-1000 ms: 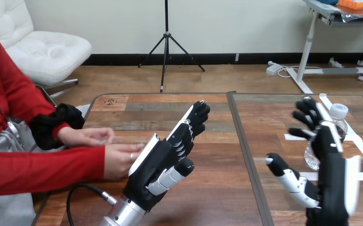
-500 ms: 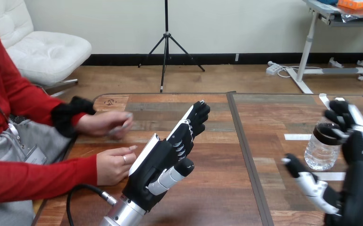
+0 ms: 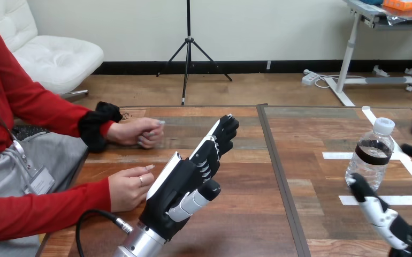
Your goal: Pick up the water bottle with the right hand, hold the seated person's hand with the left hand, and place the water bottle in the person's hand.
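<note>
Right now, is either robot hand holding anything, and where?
Nothing held. The left robot hand is open beside the person's nearer hand; the right robot hand is open beside the upright water bottle.

Left robot hand (image 3: pixel 185 182) open (right (image 3: pixel 383 217) too)

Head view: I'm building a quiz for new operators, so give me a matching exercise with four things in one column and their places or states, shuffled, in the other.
1 water bottle
2 left hand
3 right hand
4 person's farther hand

A curled, over the table's left part
B upright by white tape strips
C fingers straight, beside the person's nearer hand
D open at the view's right edge, near the water bottle

Pairs: 1-B, 2-C, 3-D, 4-A.
</note>
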